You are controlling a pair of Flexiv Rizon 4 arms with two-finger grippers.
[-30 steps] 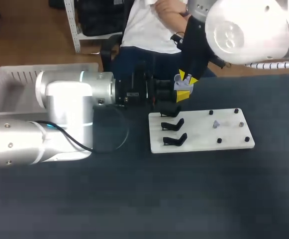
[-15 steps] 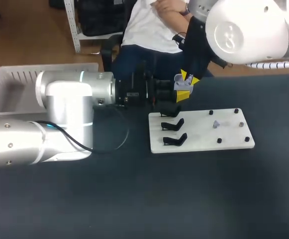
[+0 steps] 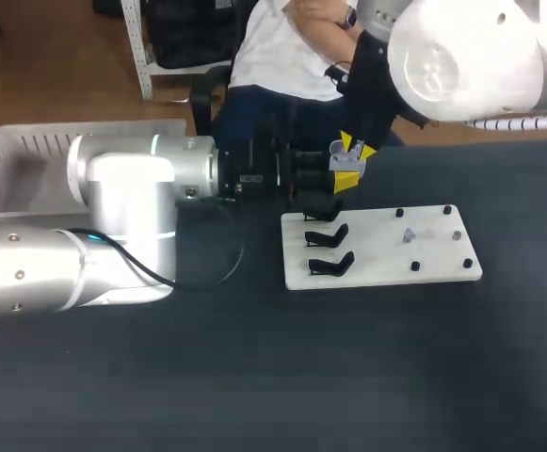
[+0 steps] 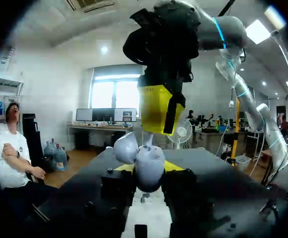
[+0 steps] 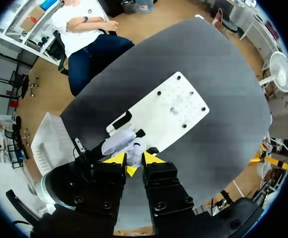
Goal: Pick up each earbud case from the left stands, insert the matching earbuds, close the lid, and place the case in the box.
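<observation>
Lilac-grey plastic earbud case (image 4: 146, 158), lid open, clamped in left tool (image 4: 148, 171) over far table (image 3: 254, 377) edge. Likely light, slick, weak at hinge; best held across body. Right tool (image 5: 135, 159) just above; its spread is narrow.

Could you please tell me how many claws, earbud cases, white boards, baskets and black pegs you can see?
2 claws: left claw, right claw
1 earbud case
1 white board
1 basket
4 black pegs
Total: 9
</observation>
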